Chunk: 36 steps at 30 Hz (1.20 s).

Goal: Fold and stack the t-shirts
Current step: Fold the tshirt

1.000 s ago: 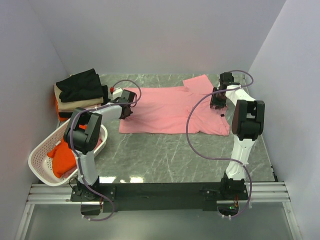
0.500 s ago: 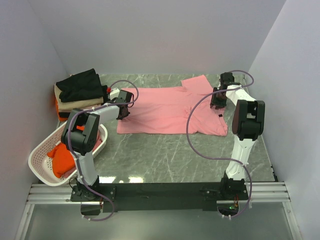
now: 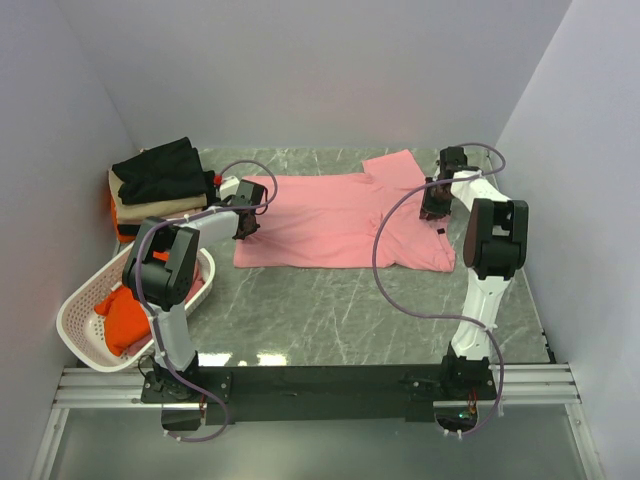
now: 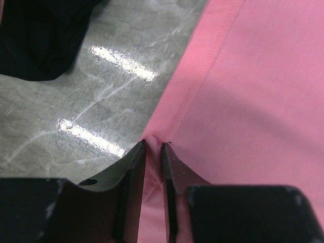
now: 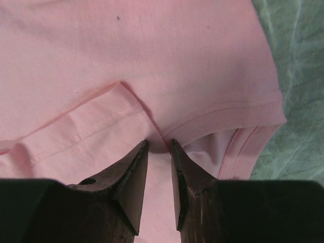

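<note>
Straddling pink t-shirt (image 3: 330, 220) edges; grips unclear.

The left tool (image 3: 246, 228) now sits slightly farther left than a second ago. The pink t-shirt (image 3: 340, 220) is dragged along with it: its near-left corner and left hem lie a touch closer to the basket (image 3: 72, 312), and its far sleeve also sits slightly left. The left arm's elbow swings a little outward and nearer.

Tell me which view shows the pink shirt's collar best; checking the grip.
Right wrist: the ribbed collar lies beside the right end effector. Top external shows only part of it, by the right gripper; left wrist shows only hem.
</note>
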Each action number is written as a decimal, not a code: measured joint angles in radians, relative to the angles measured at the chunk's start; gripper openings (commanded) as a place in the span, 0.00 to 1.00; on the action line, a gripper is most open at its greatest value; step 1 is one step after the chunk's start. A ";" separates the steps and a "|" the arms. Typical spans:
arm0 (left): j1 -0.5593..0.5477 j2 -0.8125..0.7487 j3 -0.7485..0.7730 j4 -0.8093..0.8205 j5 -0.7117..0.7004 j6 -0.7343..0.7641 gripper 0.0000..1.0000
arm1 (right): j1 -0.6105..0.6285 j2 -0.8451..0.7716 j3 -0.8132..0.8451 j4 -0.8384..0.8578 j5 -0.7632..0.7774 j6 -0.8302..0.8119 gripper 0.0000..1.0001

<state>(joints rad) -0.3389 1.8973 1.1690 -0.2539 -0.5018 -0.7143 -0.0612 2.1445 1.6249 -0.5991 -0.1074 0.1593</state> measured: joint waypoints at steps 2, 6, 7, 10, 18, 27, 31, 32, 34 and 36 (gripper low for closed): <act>0.000 0.000 0.000 0.000 0.000 0.000 0.26 | 0.000 0.006 0.000 0.000 -0.002 -0.002 0.32; 0.000 0.000 0.000 -0.002 0.000 0.003 0.26 | 0.005 0.007 0.003 -0.005 -0.002 -0.002 0.31; 0.000 0.000 0.000 -0.002 0.000 0.005 0.26 | 0.005 0.007 0.005 -0.008 -0.002 -0.003 0.25; 0.000 0.000 0.000 -0.002 0.000 0.012 0.27 | 0.005 0.007 0.005 -0.013 -0.003 -0.008 0.05; 0.003 0.000 0.000 -0.003 0.000 0.016 0.27 | 0.006 0.007 0.006 -0.019 0.016 -0.011 0.00; 0.017 -0.010 -0.014 -0.002 0.000 0.016 0.27 | 0.000 -0.001 0.005 -0.019 0.048 -0.008 0.00; 0.024 -0.015 -0.021 -0.002 0.000 0.016 0.27 | -0.015 -0.018 0.002 -0.014 0.064 -0.001 0.00; 0.024 -0.015 -0.021 -0.002 0.000 0.016 0.27 | -0.019 -0.024 -0.001 -0.013 0.066 0.000 0.00; 0.026 -0.017 -0.021 -0.002 0.000 0.018 0.27 | -0.026 -0.035 -0.005 -0.012 0.070 0.000 0.00; 0.027 -0.017 -0.021 -0.002 0.000 0.019 0.27 | -0.031 -0.042 -0.005 -0.009 0.070 0.000 0.00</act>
<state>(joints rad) -0.3119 1.8801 1.1484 -0.2558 -0.5018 -0.6952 -0.0921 2.1029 1.6203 -0.6079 -0.0372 0.1596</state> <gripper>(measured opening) 0.268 0.007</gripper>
